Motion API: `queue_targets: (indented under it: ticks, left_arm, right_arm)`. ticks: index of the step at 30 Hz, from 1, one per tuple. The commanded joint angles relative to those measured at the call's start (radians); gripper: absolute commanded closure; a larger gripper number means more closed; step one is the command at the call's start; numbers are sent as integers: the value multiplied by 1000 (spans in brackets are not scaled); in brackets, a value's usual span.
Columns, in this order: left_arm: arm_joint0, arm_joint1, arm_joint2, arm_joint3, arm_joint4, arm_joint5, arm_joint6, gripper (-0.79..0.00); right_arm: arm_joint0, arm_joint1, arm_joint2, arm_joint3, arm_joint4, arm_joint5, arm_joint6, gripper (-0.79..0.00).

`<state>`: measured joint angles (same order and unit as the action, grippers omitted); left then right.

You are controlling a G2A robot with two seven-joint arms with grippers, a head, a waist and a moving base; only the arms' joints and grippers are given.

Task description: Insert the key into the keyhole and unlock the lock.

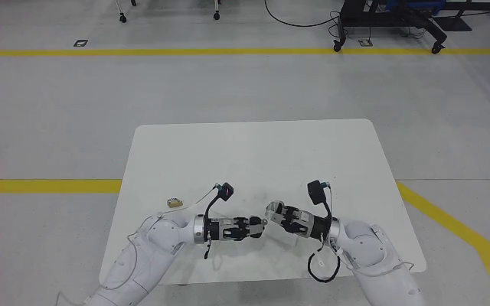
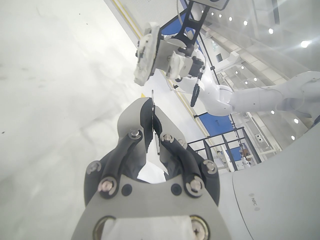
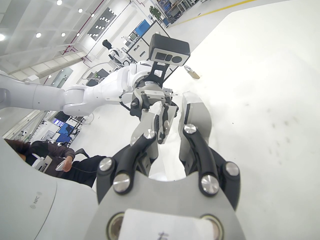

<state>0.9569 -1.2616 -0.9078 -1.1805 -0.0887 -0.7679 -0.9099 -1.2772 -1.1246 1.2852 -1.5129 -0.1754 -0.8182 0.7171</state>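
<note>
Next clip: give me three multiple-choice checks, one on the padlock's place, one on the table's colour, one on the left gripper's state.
1. Where is the padlock? A on the floor; B on the table beside the left arm; C on a chair.
2. The table's colour? A white; B black; C green.
3. The left gripper is: A open, empty; B shut on a cloth; C shut on the key.
Answers: B, it lies by that arm; A, the top is white; C, the key sits clamped in it.

Left hand (image 2: 150, 108) pinching a thin key (image 2: 152, 95), apparently edge-on, right hand (image 2: 161, 59) just beyond, fingers spread, above white table (image 2: 50, 81)
</note>
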Motion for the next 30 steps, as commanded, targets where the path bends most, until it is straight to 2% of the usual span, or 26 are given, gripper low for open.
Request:
queue_targets:
  ticks: [1, 4, 9, 12, 21, 24, 25, 27, 30]
  left_arm:
    - [-3, -1, 6, 2, 6, 4, 10, 0]
    - [-7, -3, 13, 5, 12, 9, 19, 0]
    - [-11, -4, 25, 5, 16, 4, 20, 0]
    - [-14, -4, 27, 8, 18, 4, 25, 0]
    - [-18, -2, 33, 13, 17, 1, 31, 0]
    - [-21, -2, 35, 17, 19, 3, 36, 0]
    - [-21, -2, 36, 17, 19, 3, 39, 0]
    - [-22, -2, 37, 18, 22, 5, 42, 0]
    - [-23, -2, 40, 18, 28, 9, 47, 0]
  right_arm:
    - [0, 3, -2, -2, 4, -6, 12, -139]
    - [0, 7, -5, -5, 1, -4, 24, -105]
    - [2, 11, -7, -6, -24, 13, 17, -120]
    - [3, 14, -12, -7, -32, 20, 20, -95]
    - [10, 23, -27, -4, -38, 25, 46, -86]
    - [12, 27, -32, -3, -28, 21, 56, -105]
    - [13, 28, -33, -1, -25, 21, 60, -99]
    - [15, 30, -35, 2, -23, 25, 65, 0]
    - [19, 33, -37, 6, -21, 26, 69, 0]
